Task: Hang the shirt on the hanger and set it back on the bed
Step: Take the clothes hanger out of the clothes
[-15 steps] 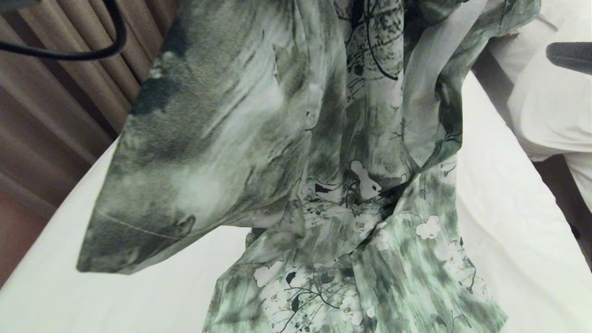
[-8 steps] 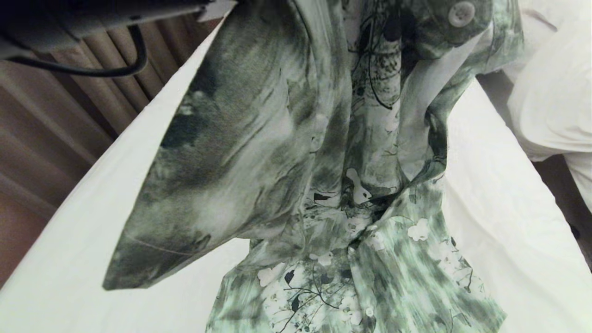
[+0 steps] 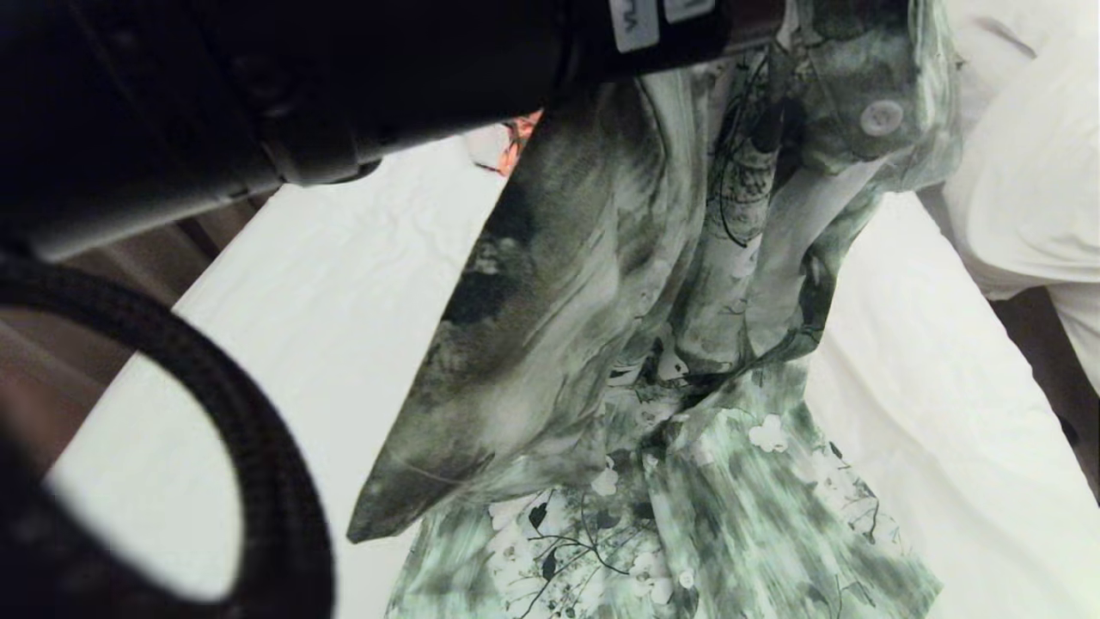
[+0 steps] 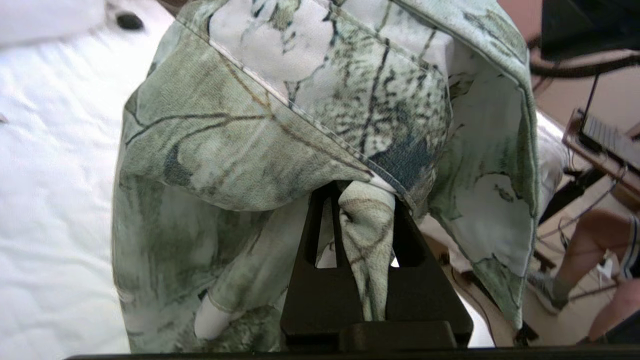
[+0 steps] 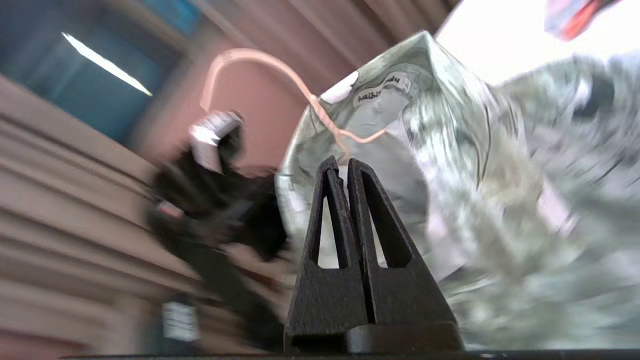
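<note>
A fold of the green floral shirt is clamped between the fingers of the left gripper, and the garment is draped over and around the fingertips, hanging above the white bed. The fingers of the right gripper are pressed together just below the hook of the cream hanger; whether the wire is pinched cannot be told. The collar label is seen beyond the fingertips.

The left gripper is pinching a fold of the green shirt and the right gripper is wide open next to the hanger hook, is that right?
Not quite. The left gripper does pinch the shirt, but the right gripper is shut, not open, beside the hanger hook, as the right wrist view shows.
</note>
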You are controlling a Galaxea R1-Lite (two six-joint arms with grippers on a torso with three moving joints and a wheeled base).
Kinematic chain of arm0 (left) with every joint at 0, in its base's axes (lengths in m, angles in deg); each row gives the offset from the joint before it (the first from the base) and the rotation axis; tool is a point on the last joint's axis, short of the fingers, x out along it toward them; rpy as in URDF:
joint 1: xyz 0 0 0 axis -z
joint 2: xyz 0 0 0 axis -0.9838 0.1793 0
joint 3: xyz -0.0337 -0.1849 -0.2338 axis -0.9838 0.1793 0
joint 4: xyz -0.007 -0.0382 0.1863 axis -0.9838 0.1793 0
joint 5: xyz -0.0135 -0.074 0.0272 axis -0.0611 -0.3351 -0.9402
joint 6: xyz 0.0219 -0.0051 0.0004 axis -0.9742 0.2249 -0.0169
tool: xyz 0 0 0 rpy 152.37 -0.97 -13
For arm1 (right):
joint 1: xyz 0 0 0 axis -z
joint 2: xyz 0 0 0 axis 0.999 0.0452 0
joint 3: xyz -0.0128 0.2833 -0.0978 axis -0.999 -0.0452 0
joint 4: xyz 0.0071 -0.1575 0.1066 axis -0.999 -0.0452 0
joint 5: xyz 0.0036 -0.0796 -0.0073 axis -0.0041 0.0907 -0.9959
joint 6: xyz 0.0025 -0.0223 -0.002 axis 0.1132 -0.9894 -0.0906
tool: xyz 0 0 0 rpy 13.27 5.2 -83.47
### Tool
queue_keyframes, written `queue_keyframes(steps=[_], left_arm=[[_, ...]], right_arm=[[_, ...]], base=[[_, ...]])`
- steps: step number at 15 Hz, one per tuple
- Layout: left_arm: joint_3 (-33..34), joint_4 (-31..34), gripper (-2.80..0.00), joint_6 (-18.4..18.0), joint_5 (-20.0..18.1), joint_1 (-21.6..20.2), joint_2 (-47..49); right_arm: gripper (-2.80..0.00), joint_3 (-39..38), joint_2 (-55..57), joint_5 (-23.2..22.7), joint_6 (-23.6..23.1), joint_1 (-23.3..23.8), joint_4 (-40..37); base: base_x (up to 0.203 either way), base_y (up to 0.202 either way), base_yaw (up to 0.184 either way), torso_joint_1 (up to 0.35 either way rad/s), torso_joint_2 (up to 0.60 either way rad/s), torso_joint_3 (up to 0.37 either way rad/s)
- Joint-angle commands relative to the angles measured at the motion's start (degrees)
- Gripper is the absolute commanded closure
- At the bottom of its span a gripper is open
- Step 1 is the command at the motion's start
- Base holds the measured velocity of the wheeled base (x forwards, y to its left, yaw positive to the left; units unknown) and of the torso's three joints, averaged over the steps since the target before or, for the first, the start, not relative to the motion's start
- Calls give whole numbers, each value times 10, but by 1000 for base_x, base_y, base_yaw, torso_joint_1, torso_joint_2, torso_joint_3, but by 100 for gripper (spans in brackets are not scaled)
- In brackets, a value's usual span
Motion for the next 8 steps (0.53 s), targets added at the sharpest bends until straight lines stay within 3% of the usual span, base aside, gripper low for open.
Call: queue_keyframes(steps=[1, 4, 8], left_arm=[[8, -1, 0, 0, 1, 1, 9], [19, -2, 0, 2, 1, 0, 9], [18, -10, 0, 0, 3, -3, 13]], right_arm=[[0, -18, 9, -2, -72, 2, -6], [0, -112, -46, -1, -235, 9, -10], [0, -216, -130, -2, -389, 14, -10]], base=[[0, 0, 0, 0, 0, 0], [0, 0, 0, 0, 0, 0], [0, 0, 0, 0, 0, 0]])
